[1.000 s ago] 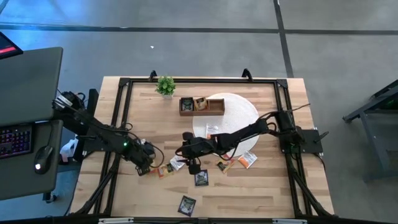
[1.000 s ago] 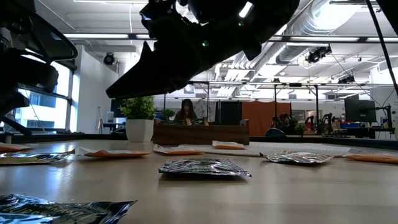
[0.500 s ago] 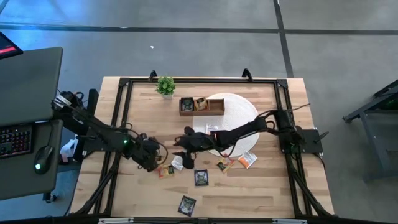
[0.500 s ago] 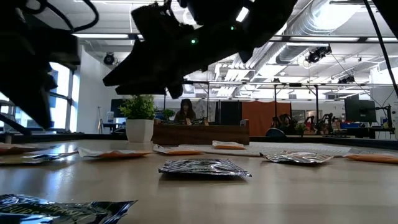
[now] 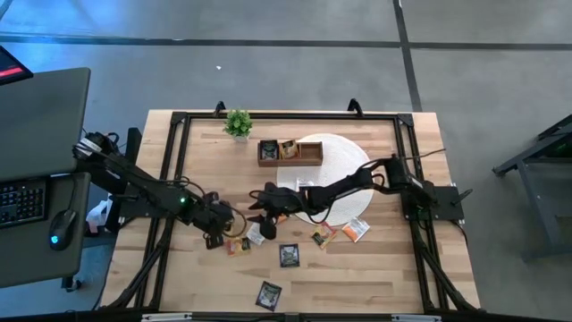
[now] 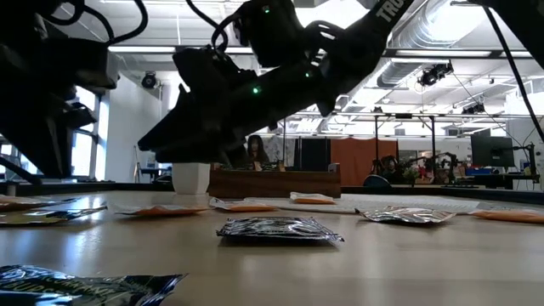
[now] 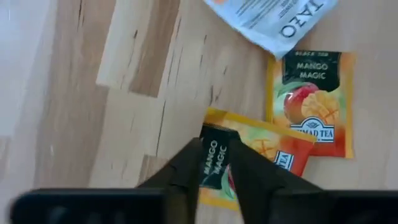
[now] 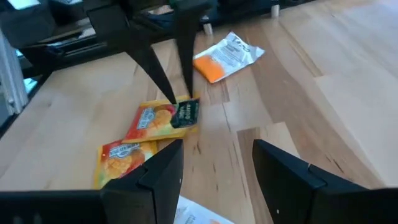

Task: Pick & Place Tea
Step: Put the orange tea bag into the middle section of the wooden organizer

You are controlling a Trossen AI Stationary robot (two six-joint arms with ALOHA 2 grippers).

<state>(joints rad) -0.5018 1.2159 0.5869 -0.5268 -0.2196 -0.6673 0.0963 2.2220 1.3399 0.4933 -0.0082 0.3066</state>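
tea bags lie loose on my wooden table (image 5: 384, 268), and i am at the picking-up step.

from high up, my left gripper (image 5: 220, 231) is low over the little pile of sachets near the table's middle. my right gripper (image 5: 257, 204) waits just beside it, over the pile too. the wooden tray (image 5: 290, 151) sits well apart at the far edge, next to a round white mat (image 5: 344, 161) and a small plant (image 5: 238, 122).

from table height, a shiny dark sachet (image 6: 279, 229) lies flat in front. both arms hang dark above it.

from my left wrist, my finger tips stand above the end of a yellow sachet (image 7: 273, 149), a little apart. they do not pinch it. the black strip reads "mango magic". a second yellow sachet (image 7: 311, 102) beside it reads "mango magic" and "ahmad tea". a white sachet (image 7: 273, 22) reads "tazo".

from my right wrist, my fingers (image 8: 283, 171) are spread wide with nothing in them. the left finger tips hover just above the yellow sachet there.

next, i think, my left fingers must squeeze the thin edge and lift only that one bag.
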